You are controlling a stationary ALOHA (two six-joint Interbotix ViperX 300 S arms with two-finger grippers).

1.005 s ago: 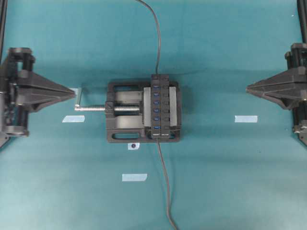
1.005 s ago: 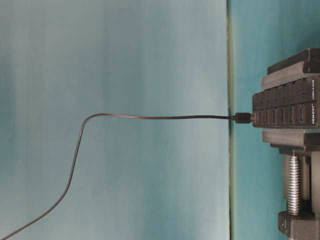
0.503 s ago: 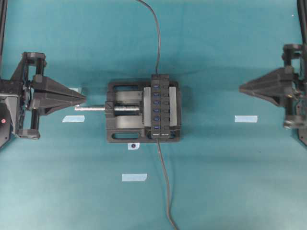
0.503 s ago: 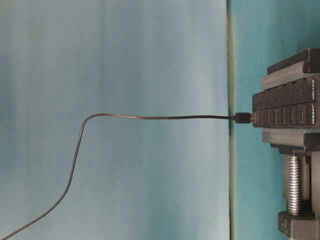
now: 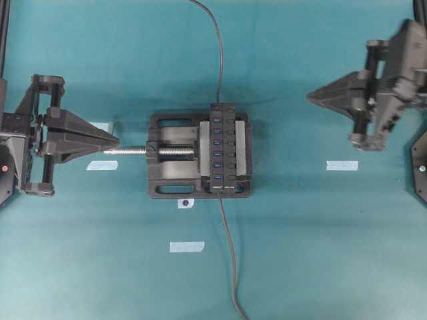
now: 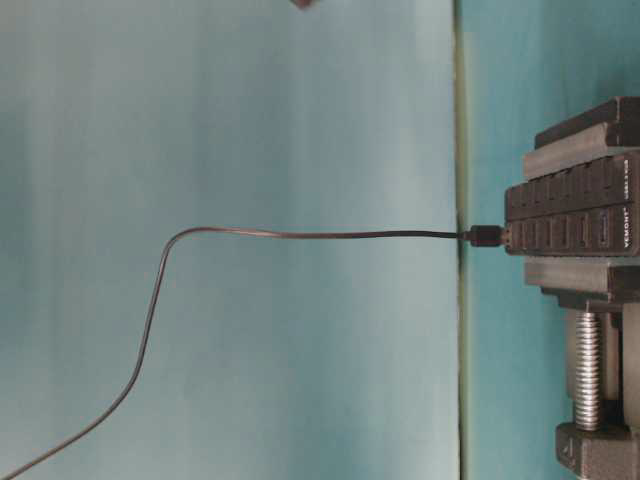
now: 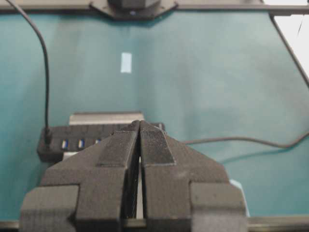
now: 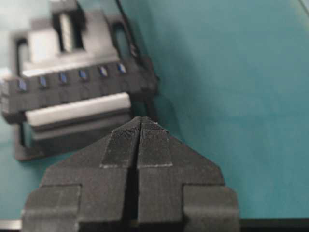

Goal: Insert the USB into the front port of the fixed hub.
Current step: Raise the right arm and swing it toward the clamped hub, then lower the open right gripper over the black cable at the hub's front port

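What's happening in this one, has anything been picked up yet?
Nothing is held. Both end effectors, left and right, are shut and empty, well off to either side. The fixed hub sits clamped in the vise mid-table. One cable trails from its near end toward the front edge, and its plug meets that end.

Even, soft light; right wrist view's background blurred.

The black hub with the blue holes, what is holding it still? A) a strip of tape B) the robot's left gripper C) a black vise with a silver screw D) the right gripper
C: the hub sits clamped between the blocks of the vise, while the left gripper and the right gripper are both shut and apart from it.
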